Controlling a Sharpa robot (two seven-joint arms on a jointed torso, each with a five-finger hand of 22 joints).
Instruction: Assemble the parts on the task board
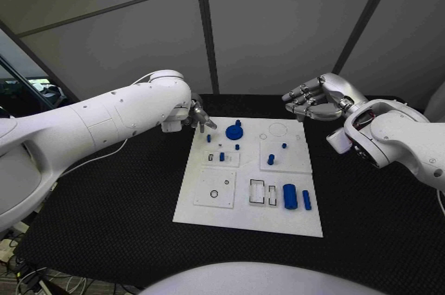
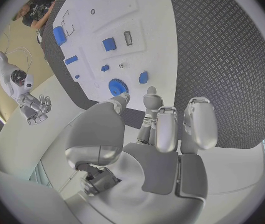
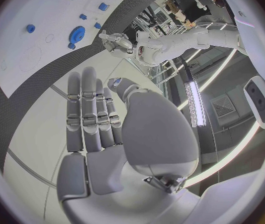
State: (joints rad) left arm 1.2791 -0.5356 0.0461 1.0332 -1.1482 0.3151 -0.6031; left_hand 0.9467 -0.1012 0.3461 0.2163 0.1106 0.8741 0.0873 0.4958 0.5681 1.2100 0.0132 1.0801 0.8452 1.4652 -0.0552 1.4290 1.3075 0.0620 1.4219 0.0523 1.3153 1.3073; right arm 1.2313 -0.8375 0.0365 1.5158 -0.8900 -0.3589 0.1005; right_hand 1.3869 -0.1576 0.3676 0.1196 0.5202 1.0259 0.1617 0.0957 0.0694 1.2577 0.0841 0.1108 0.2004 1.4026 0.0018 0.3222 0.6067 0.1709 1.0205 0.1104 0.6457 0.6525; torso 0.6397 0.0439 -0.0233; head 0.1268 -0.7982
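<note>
A: Item 1, task board [image 1: 249, 205]?
B: White plate, mid-table [image 1: 111, 198]. Blue parts on it: round gear [image 1: 234, 132] near far edge, 2 cylinders [image 1: 290, 196] by near right corner, small pegs [image 1: 270, 159] between.
A: Item 2, left hand [image 1: 197, 117]?
B: At board's far left corner, fingers apart, grasping nothing.
A: Item 3, right hand [image 1: 314, 98]?
B: Raised beyond far right corner, fingers loose, empty.

Even, bright light; sharp head view, wrist views bend at edges.
</note>
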